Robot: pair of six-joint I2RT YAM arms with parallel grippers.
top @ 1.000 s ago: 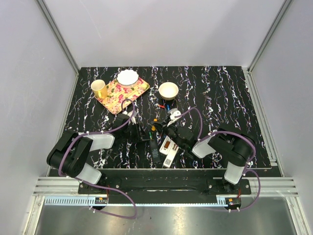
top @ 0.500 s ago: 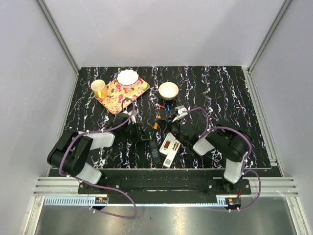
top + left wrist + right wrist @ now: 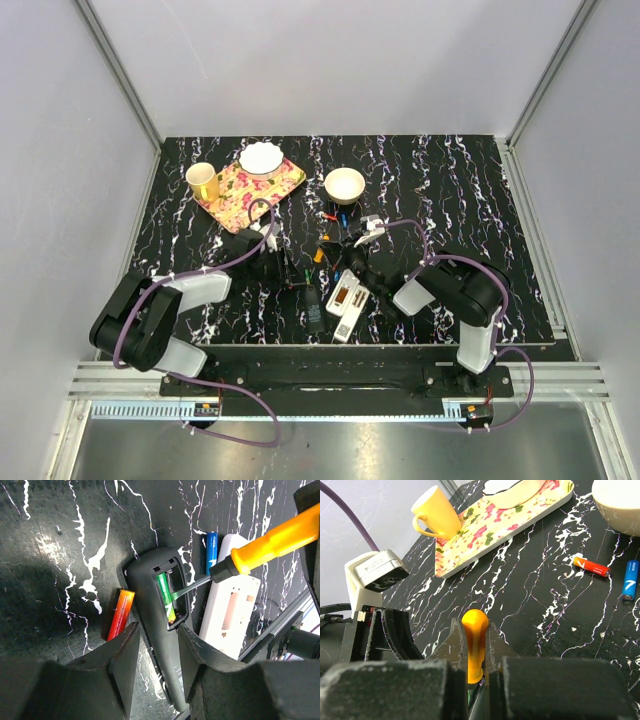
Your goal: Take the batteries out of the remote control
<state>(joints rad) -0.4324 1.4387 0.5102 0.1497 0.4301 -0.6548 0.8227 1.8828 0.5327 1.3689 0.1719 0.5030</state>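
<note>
Near the middle of the counter's near edge, the black remote is lying back up with its battery bay open, and one green battery is sitting inside it. The right hand is gripping the orange handle of a screwdriver, whose tip is reaching into the bay beside the green battery. The left hand is straddling the remote's body with its fingers parted; whether they are pressing on it I cannot tell. An orange battery is lying loose just beside the black remote, and a blue battery is lying against the white remote to the right, whose bay looks empty. The step in hand looks to be prying out the green battery. The next move is probably calling for a gentle upward lever with the tip while the left hand is steadying the remote.
</note>
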